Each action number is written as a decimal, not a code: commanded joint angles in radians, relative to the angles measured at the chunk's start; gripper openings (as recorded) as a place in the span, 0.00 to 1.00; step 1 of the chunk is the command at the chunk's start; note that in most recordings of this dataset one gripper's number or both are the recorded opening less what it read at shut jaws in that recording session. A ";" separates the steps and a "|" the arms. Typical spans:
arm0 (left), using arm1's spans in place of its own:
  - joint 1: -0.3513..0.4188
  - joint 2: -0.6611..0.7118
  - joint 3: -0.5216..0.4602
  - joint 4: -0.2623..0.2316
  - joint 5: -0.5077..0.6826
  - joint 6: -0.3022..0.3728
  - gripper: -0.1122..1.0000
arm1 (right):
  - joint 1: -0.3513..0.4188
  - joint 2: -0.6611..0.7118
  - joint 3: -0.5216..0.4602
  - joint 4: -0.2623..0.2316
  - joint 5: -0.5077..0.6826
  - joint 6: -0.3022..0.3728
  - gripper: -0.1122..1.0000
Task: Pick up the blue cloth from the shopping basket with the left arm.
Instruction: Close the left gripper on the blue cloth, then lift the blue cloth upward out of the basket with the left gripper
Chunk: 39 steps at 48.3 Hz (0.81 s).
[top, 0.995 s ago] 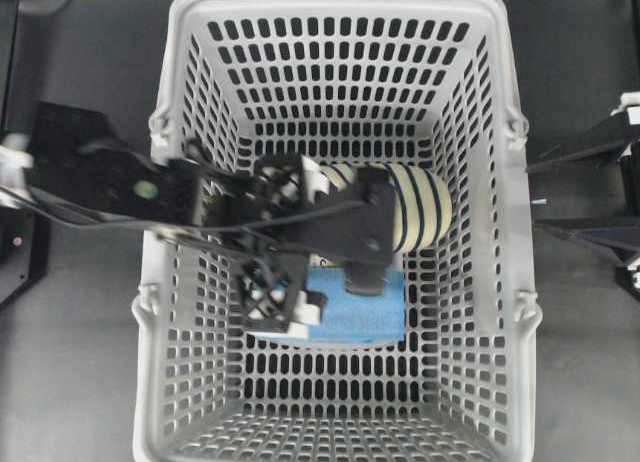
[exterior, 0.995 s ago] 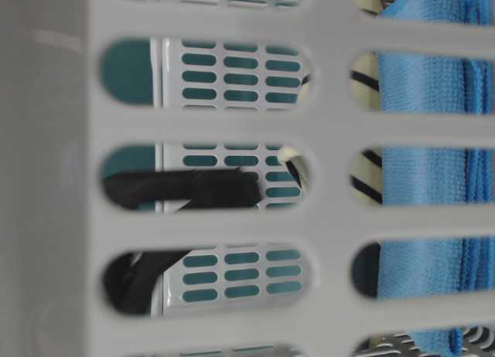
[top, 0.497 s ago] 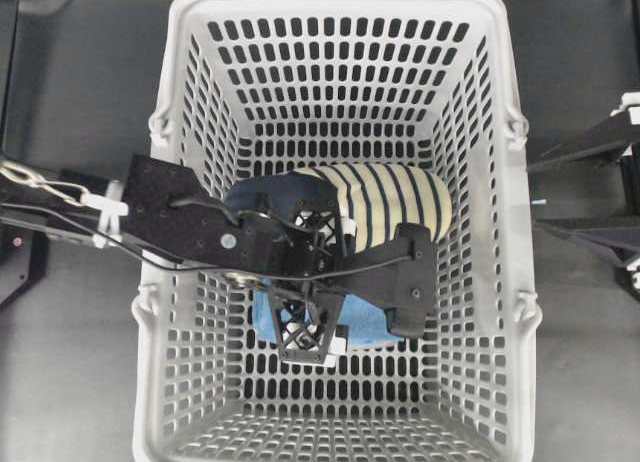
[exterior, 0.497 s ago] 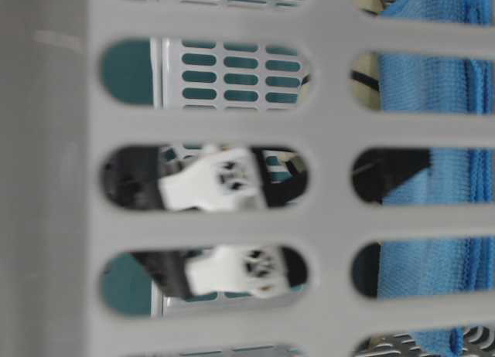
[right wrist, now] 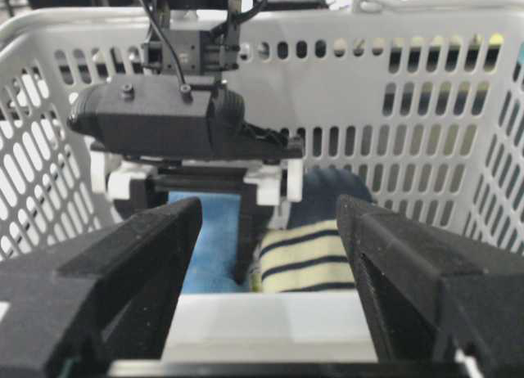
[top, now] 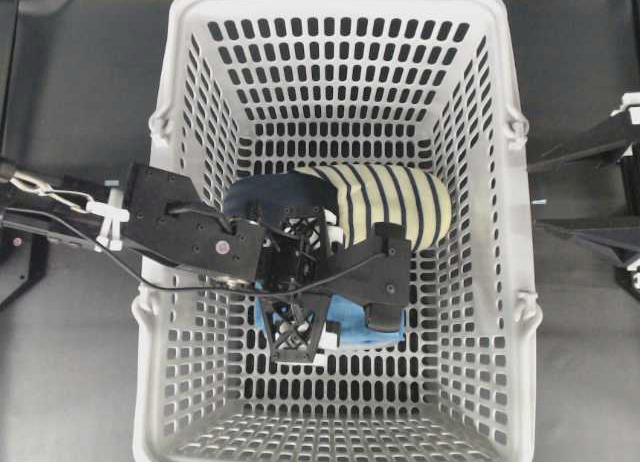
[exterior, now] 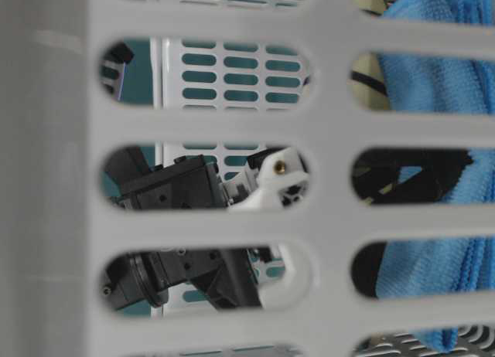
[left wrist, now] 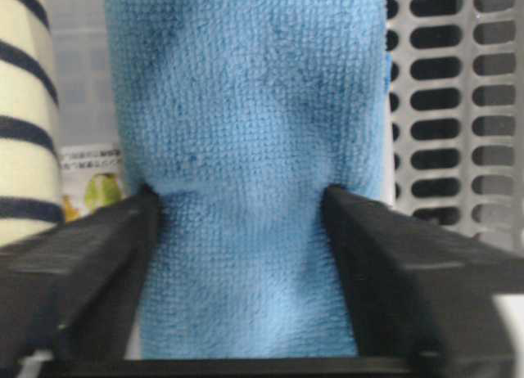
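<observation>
The blue cloth [top: 348,322] lies on the floor of the grey shopping basket [top: 527,312], next to the striped slipper [top: 390,197]. My left gripper [top: 298,282] is down inside the basket on the cloth. In the left wrist view its black fingers [left wrist: 98,255] press in on both sides of the cloth [left wrist: 246,108], which narrows and bunches between them. The right wrist view shows one finger standing between the cloth [right wrist: 205,239] and the slipper [right wrist: 307,259]. My right gripper [right wrist: 270,222] is open and empty, outside the basket's near rim.
The slipper lies just beyond the cloth's far edge, with a small printed label [left wrist: 90,182] between them. Basket walls [right wrist: 409,108] stand high on all sides. The right arm [top: 590,182] rests outside the basket at the right edge. The table-level view looks through the basket wall [exterior: 232,125].
The left gripper has turned and come down over the cloth, and its fingers now squeeze it. In the table-level view the cloth's top edge has bunched. The right arm has not moved.
</observation>
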<state>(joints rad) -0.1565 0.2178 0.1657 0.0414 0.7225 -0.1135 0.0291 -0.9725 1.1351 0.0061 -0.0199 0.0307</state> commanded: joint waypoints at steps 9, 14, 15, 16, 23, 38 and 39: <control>-0.003 -0.061 -0.012 0.005 -0.002 0.008 0.27 | 0.003 0.005 -0.006 0.003 -0.009 0.002 0.69; -0.005 -0.098 -0.031 0.003 0.005 0.008 0.22 | 0.003 0.005 -0.006 0.003 -0.009 0.003 0.69; -0.005 -0.106 -0.035 0.003 0.006 0.008 0.22 | 0.003 0.005 -0.006 0.005 -0.009 0.003 0.69; -0.005 -0.112 -0.041 0.005 0.008 0.008 0.22 | 0.003 0.005 -0.006 0.005 -0.009 0.003 0.69; -0.020 -0.161 -0.098 0.003 0.035 0.009 0.22 | 0.003 0.005 -0.005 0.006 -0.009 0.003 0.69; -0.029 -0.229 -0.318 0.005 0.272 0.008 0.22 | 0.003 0.005 -0.003 0.008 -0.009 0.005 0.69; -0.029 -0.232 -0.333 0.005 0.288 0.008 0.22 | 0.005 0.005 -0.003 0.008 -0.009 0.006 0.69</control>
<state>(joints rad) -0.1810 0.0322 -0.0828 0.0430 0.9403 -0.1043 0.0291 -0.9725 1.1397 0.0092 -0.0199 0.0337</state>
